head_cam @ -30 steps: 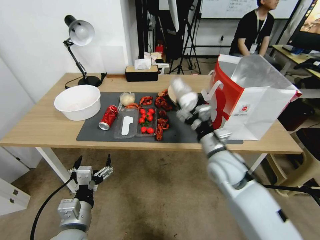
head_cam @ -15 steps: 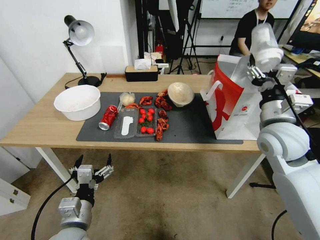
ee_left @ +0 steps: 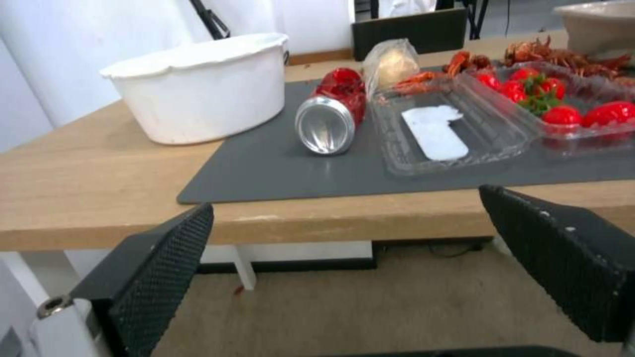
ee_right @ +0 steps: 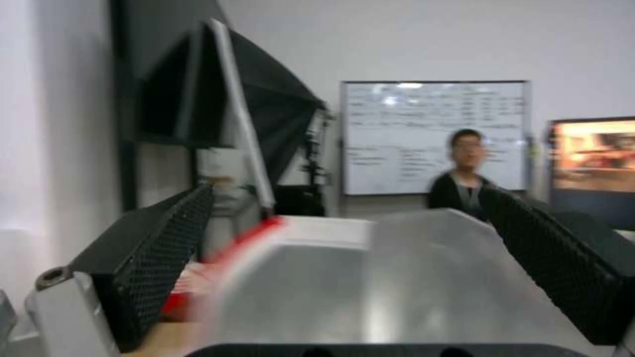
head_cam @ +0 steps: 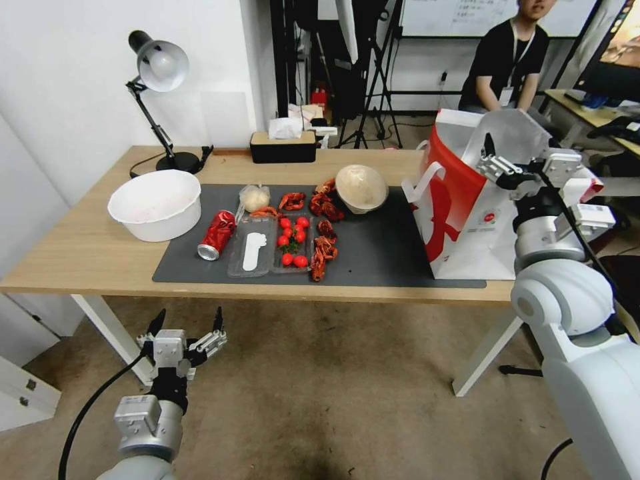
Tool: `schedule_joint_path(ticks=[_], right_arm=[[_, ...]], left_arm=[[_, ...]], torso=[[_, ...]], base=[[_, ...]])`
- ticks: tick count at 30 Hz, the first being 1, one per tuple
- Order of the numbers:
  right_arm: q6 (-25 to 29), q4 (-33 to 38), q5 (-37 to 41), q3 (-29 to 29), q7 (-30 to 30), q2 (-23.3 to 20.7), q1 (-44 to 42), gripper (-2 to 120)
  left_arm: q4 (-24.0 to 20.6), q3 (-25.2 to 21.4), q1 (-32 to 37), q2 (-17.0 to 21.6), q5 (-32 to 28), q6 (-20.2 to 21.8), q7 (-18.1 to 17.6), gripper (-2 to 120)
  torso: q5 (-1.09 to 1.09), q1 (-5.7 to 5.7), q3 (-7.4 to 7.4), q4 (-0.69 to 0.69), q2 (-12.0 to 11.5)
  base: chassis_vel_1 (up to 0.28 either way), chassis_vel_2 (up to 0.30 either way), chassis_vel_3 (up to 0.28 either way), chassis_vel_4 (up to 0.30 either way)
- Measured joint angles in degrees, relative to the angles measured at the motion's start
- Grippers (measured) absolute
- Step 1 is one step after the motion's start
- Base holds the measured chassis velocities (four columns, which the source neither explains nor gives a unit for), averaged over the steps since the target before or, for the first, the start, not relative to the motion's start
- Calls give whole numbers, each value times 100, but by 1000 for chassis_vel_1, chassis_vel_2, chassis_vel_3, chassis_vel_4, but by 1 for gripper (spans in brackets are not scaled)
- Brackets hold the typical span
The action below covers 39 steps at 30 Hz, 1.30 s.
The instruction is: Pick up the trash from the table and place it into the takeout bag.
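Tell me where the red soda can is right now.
In the head view the red soda can lies on its side at the left end of the dark mat on the table, between the white plastic bowl and the clear tray.

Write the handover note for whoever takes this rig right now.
Right tool: open, empty, above the takeout bag mouth at the table's right end.
Left tool: open, parked low in front of the table.
Done: drink cups gone from the mat, dropped from the right tool within the last second.
Left: red soda can on its side, beige round bowl, small clear bag, all on the mat.
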Motion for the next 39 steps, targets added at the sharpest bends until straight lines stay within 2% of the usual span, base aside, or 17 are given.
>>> schedule_joint_path(ticks=[5, 10, 14, 15, 17, 21, 22, 24, 25, 27, 32, 39], right_arm=[[236, 496, 238, -114, -579, 18, -521, 100], [389, 688, 198, -176, -944, 88, -1055, 100], [820, 785, -289, -205, -1299, 338, -2017, 100], [820, 785, -289, -205, -1299, 338, -2017, 100], [1260, 738, -679, -234, -1409, 546, -2693, 100], [1837, 456, -1077, -262, -1417, 806, -3350, 100], [1837, 456, -1077, -262, -1417, 806, -3350, 100], [2287, 110, -1328, -293, -1406, 988, -3597, 100], [2287, 110, -1328, -293, -1406, 988, -3597, 100], [2632, -125, -1580, -361, -1351, 1195, -3745, 100], [2772, -154, -1880, -427, -1270, 1432, -3913, 100], [2671, 4, -2060, -460, -1093, 1530, -4019, 100]], left_arm=[[-49, -1, -73, 17, -8, 23, 9, 100], [-52, -3, -91, 12, -20, 27, 18, 100], [-25, 22, -63, -29, -21, 23, 27, 100], [-25, 22, -63, -29, -21, 23, 27, 100], [-17, 26, -49, -38, -22, 18, 27, 100], [-16, 23, -46, -43, -38, 11, 27, 100], [-16, 23, -46, -43, -38, 11, 27, 100], [-16, 16, -62, -31, -79, 9, 27, 100], [-16, 16, -62, -31, -79, 9, 27, 100], [-27, 4, -71, -6, -123, 5, 28, 100], [-45, 11, -56, 6, -151, -14, 37, 100], [-29, 63, -101, 18, -151, -22, 52, 100]], torso=[[1, 0, 0, -1, 0], [1, 0, 0, 0, 0], [2, 0, 0, 0, 0], [2, 0, 0, 0, 0], [1, -1, -1, -1, 0], [0, -2, -1, -2, 0], [0, -2, -1, -2, 0], [2, -2, -1, -1, 0], [2, -2, -1, -1, 0], [2, -1, 0, 0, -1], [0, -1, 0, 0, -1], [0, -1, 0, 0, -1]], base=[[0, 0, 0, 0], [0, 0, 0, 0], [0, 0, 0, 0], [0, 0, 0, 0], [0, 0, 0, 0], [0, 0, 0, 0], [0, 0, 0, 0], [0, 0, 0, 0], [0, 0, 0, 0], [0, 0, 0, 0], [0, 0, 0, 0], [0, 0, 0, 0]])
